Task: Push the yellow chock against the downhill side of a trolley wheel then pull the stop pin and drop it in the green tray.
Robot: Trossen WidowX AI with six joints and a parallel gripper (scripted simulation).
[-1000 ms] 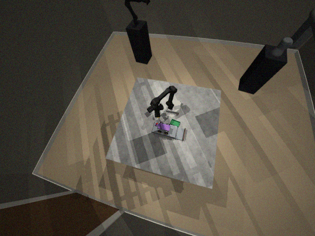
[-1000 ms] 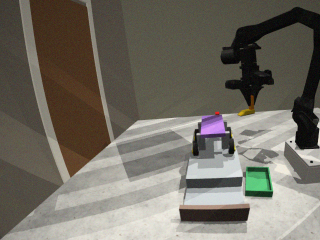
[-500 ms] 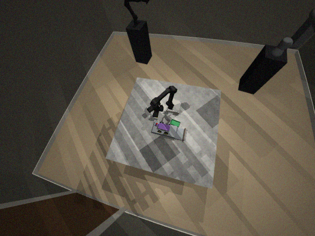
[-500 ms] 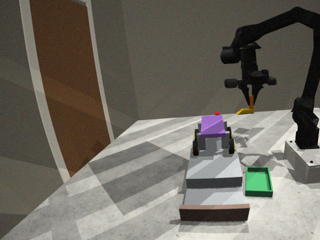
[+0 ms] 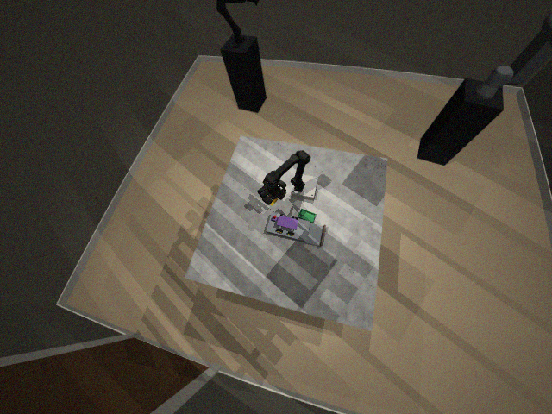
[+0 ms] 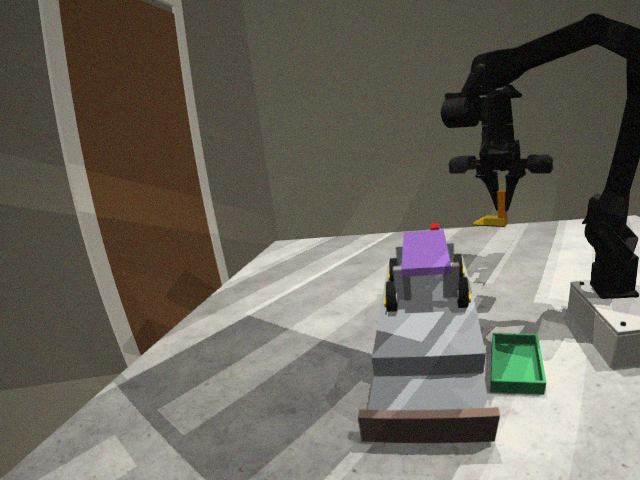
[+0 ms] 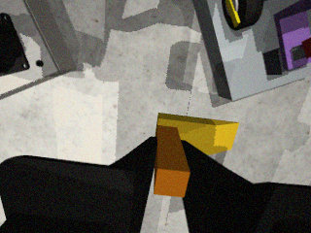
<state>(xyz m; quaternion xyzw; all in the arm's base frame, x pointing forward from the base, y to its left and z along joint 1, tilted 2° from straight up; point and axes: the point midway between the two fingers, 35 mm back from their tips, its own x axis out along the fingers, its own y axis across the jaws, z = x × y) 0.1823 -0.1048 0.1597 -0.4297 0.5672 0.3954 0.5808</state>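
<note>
Now the black claw [image 5: 272, 201] [image 6: 500, 207] [image 7: 166, 145], nearly closed, pinched the yellow chock's orange handle [image 6: 501, 202] [image 7: 171, 160], and next needed to reach the purple trolley's [image 5: 286, 222] [image 6: 425, 253] [image 7: 294, 44] downhill side beyond.

Worktop [image 5: 285, 285] [image 6: 248, 392] [image 7: 136, 73]: mottled grey, striped with shadow. Two black pedestals [image 5: 244, 73] [image 5: 461, 120] noted beyond it — both upright. Brown door [image 6: 129, 155] — white-framed, shut or open indeterminable.

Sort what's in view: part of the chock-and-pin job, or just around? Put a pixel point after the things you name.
Job:
- yellow chock [image 5: 272, 202] [image 6: 491, 222] [image 7: 194, 136], in the jaws
- purple-topped trolley [image 5: 286, 222] [image 6: 425, 252] [image 7: 293, 49]
- red-headed stop pin [image 5: 274, 217] [image 6: 434, 226] [image 7: 307, 48]
- ramp [image 5: 307, 229] [image 6: 429, 335] [image 7: 235, 80]
- green tray [image 5: 307, 216] [image 6: 516, 361]

Just around:
- brown door [image 5: 102, 374] [image 6: 129, 155]
- two black pedestals at the back, top view
</note>
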